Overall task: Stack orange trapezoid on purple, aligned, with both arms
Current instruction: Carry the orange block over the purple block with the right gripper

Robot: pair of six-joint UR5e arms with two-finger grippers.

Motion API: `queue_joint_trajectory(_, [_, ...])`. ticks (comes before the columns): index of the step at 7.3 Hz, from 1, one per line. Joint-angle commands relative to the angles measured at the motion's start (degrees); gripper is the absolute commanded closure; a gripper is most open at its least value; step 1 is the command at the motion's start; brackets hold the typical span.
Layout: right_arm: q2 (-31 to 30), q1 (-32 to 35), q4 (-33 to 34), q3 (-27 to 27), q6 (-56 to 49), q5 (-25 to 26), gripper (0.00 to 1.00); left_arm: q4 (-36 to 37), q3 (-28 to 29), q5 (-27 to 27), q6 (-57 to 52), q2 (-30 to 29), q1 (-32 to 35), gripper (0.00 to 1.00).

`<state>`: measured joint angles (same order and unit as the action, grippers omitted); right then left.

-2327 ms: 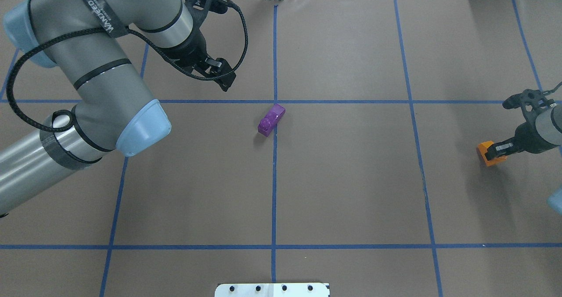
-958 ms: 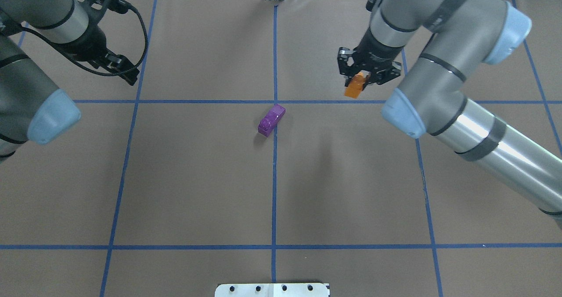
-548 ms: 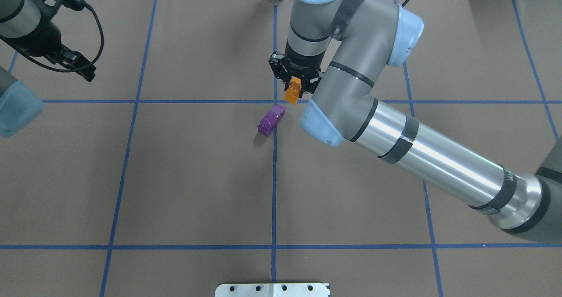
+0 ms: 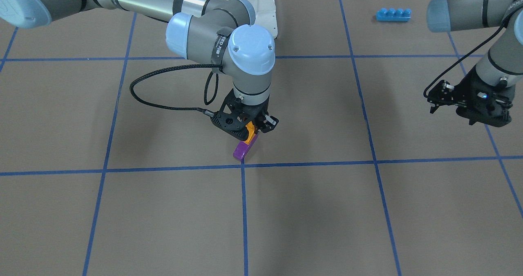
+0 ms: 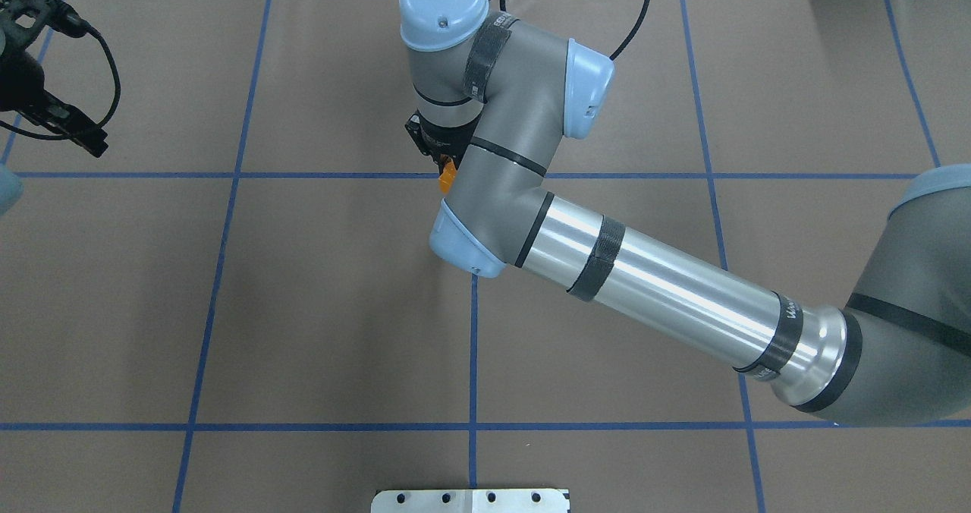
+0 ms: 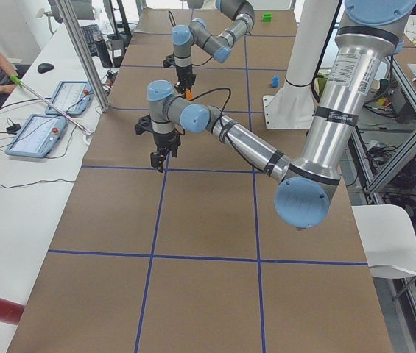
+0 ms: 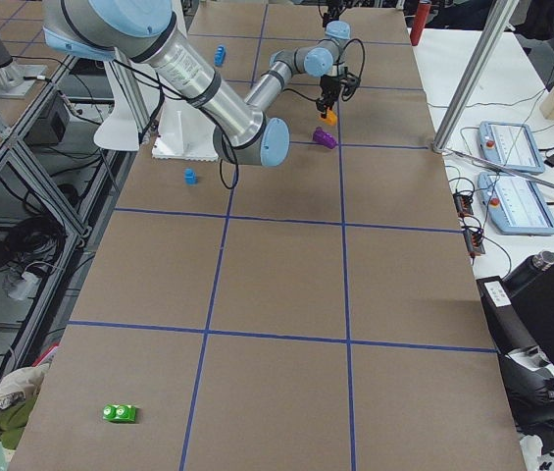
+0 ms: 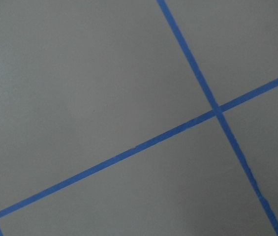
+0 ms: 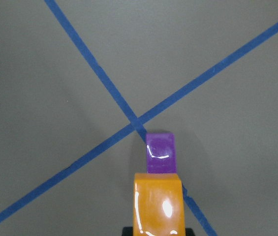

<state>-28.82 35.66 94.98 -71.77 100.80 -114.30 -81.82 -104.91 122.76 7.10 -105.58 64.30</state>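
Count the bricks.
5: orange trapezoid in right gripper; purple below it; long blue brick near left arm; small blue brick by robot base; green brick at table's right end. Others may be hidden.

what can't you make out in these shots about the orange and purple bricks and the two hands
- Overhead: the purple brick is fully hidden under the right arm; only a sliver of the orange trapezoid shows.
- Right wrist: the right hand is cut off by the bottom edge; whether orange touches purple is unclear.
- Overhead, front: the left hand is too dark to tell open from shut.
- Side views: bricks too small to judge alignment.
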Motion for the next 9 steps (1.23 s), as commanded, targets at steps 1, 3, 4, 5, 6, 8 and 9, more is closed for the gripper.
queue_joint_trajectory(1, [-0.2,-1.6,-0.1,2.0,6.0,0.3,1.00,-0.1,0.4,-0.1,-0.2,0.1,-0.2,0.00])
queue_joint_trajectory(3, [-0.1,-1.7,-0.7,2.2,6.0,0.7,1.00,-0.1,0.6,-0.1,-0.2,0.1,-0.3,0.00])
queue_joint_trajectory(4, [-0.1,-1.5,-0.9,1.9,5.8,0.5,1.00,-0.2,0.8,-0.1,-0.2,0.0,-0.4,0.00])
queue_joint_trajectory(5, [-0.3,-1.7,-1.4,1.9,5.6,0.5,1.00,-0.1,0.8,0.0,-0.2,0.0,-0.4,0.00])
queue_joint_trajectory(6, [-0.3,-1.7,-1.4,1.9,5.5,0.6,1.00,-0.1,0.9,-0.1,-0.2,0.1,-0.4,0.00])
queue_joint_trajectory(8, [-0.4,-1.6,-1.4,2.2,4.5,0.7,1.00,-0.2,1.2,0.0,-0.1,0.0,-0.4,0.00])
queue_joint_trajectory(9, [-0.7,-1.6,-1.4,2.2,4.4,0.7,1.00,-0.2,1.2,0.0,-0.1,0.0,-0.4,0.00])
